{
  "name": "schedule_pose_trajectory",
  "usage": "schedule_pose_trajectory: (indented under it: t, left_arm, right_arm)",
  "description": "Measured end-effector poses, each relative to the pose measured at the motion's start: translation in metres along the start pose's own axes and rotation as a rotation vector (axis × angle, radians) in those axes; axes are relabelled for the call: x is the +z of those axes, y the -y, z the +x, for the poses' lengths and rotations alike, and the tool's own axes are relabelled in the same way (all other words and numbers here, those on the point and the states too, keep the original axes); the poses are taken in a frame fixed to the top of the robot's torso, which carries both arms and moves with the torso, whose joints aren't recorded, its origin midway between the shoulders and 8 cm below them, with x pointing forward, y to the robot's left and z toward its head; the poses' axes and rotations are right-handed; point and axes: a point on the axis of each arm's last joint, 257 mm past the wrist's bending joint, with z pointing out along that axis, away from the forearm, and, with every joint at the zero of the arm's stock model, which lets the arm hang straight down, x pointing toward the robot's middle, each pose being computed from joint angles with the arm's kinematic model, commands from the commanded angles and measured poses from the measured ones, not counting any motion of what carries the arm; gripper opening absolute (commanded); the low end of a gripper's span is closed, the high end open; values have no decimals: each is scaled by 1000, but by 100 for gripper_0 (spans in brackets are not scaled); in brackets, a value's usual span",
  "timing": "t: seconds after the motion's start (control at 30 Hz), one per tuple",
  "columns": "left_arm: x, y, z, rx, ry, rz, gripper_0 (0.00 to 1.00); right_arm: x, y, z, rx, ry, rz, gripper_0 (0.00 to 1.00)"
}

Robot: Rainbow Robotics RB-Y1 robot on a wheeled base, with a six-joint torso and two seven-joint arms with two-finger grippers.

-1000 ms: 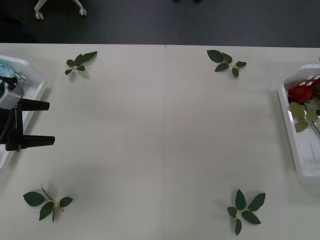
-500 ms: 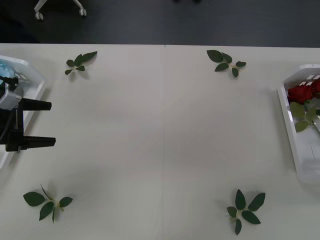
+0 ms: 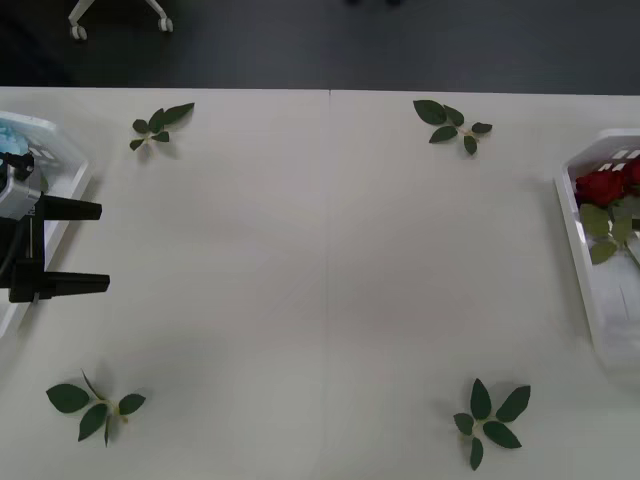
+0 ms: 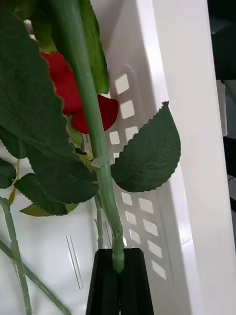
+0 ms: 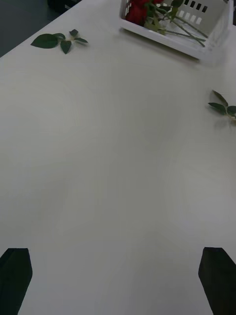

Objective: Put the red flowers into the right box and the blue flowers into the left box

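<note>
The right gripper [image 4: 118,268] is pinching a stem of the red flowers [image 4: 73,93], the bloom hanging inside the right box [image 4: 182,123]. The left gripper [image 3: 95,247] is hovering with fingers spread beside the left box [image 3: 62,195], where the blue flowers [image 3: 12,135] are lying.

Glossy white plastic right box [image 4: 187,147] on matt table [image 3: 330,280]

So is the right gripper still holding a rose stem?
Yes, in the right wrist view the right gripper is shut on the green stem of one of the red flowers, over the right box.
</note>
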Motion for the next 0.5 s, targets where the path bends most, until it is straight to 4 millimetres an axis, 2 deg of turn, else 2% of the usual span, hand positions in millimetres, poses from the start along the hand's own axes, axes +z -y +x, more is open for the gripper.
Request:
schedule_pose_trajectory:
  t: [0.07, 0.1, 0.13, 0.17, 0.2, 0.23, 0.27, 0.5]
  left_arm:
    - [0, 0, 0, 0, 0, 0, 100]
    - [0, 0, 0, 0, 0, 0, 100]
    - [0, 0, 0, 0, 0, 0, 100]
    - [0, 0, 0, 0, 0, 0, 100]
    - [0, 0, 0, 0, 0, 0, 100]
    - [0, 0, 0, 0, 0, 0, 100]
    - [0, 0, 0, 0, 0, 0, 100]
    - [0, 0, 0, 0, 0, 0, 100]
  right_arm:
    - [1, -3, -2, -8, 9, -4, 0]
    - [2, -5, -2, -11, 15, -6, 6]
    - [3, -7, -4, -14, 21, -9, 40]
    - [3, -9, -4, -16, 26, -11, 60]
    - [3, -10, -5, -18, 28, -13, 69]
    - [4, -10, -4, -20, 27, -13, 88]
    - [4, -11, -4, -21, 26, -14, 98]
    - [4, -13, -4, -19, 26, -19, 100]
